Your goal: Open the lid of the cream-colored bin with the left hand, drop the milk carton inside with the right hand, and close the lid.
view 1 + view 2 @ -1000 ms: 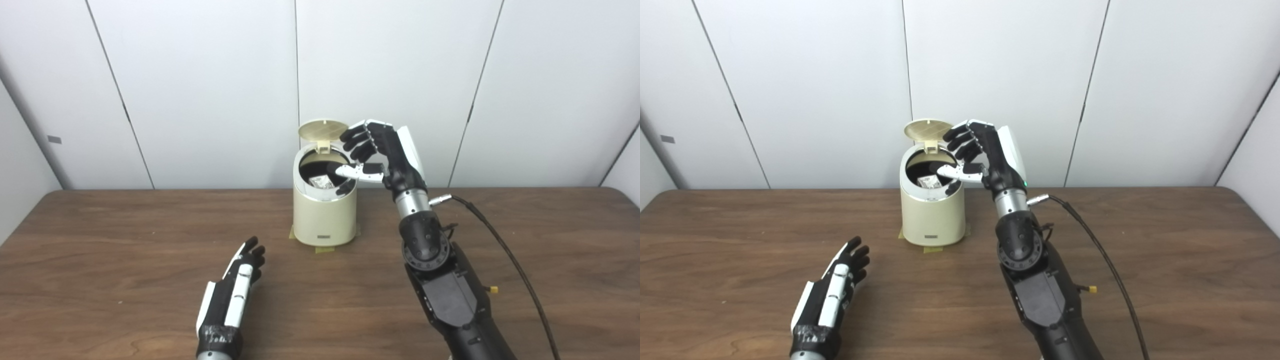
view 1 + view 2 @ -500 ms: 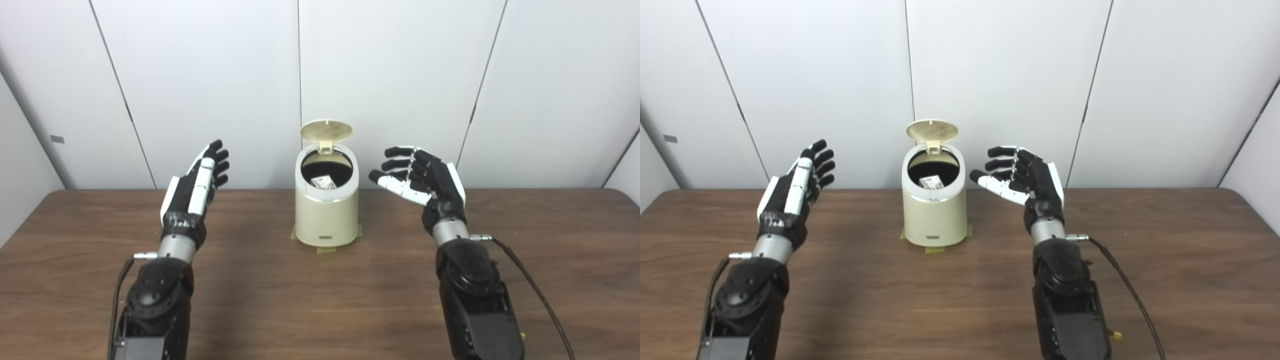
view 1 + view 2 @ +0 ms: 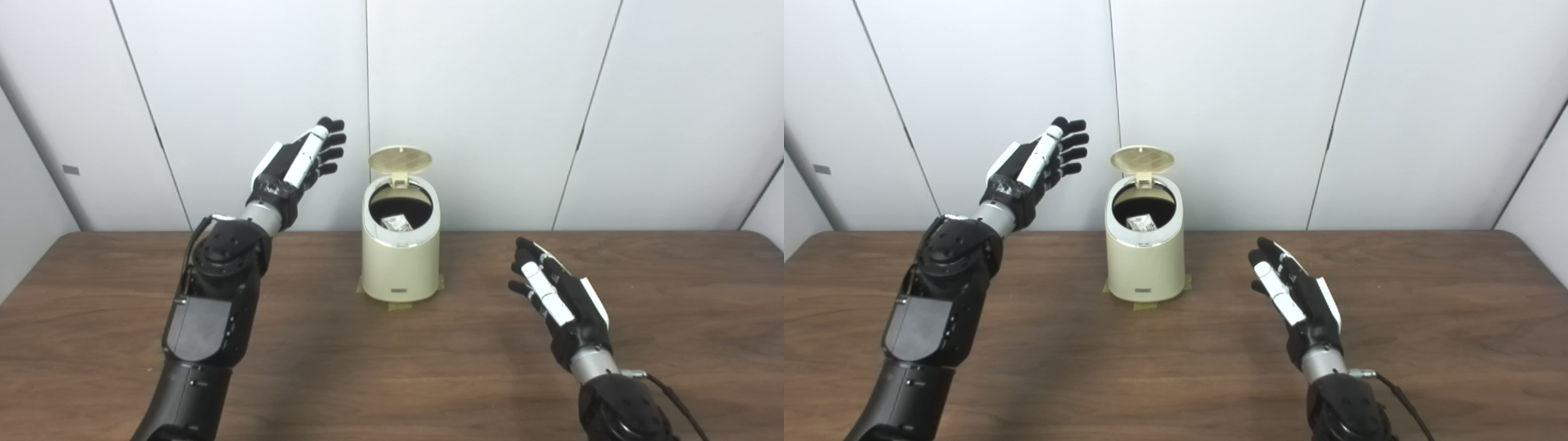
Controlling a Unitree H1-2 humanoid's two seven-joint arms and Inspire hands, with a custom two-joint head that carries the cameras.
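Observation:
The cream-colored bin (image 3: 400,263) stands at the table's middle back, taped down at its base. Its round lid (image 3: 399,159) is tipped up at the rear, leaving the mouth uncovered. Inside lies the milk carton (image 3: 397,223), only partly visible against the dark interior. My left hand (image 3: 298,163) is raised high to the left of the lid, fingers stretched out and holding nothing, a short gap from the lid. My right hand (image 3: 560,300) hovers low over the table to the right of the bin, open and empty, fingers pointing toward the back.
The brown wooden table (image 3: 392,380) spans the view, with white wall panels (image 3: 490,92) close behind the bin. A black cable (image 3: 674,404) trails from the right forearm at the lower right.
My left hand rose from the table to lid height beside the bin. My right hand left the bin's mouth, drew back and came down low on the right. The carton stays inside.

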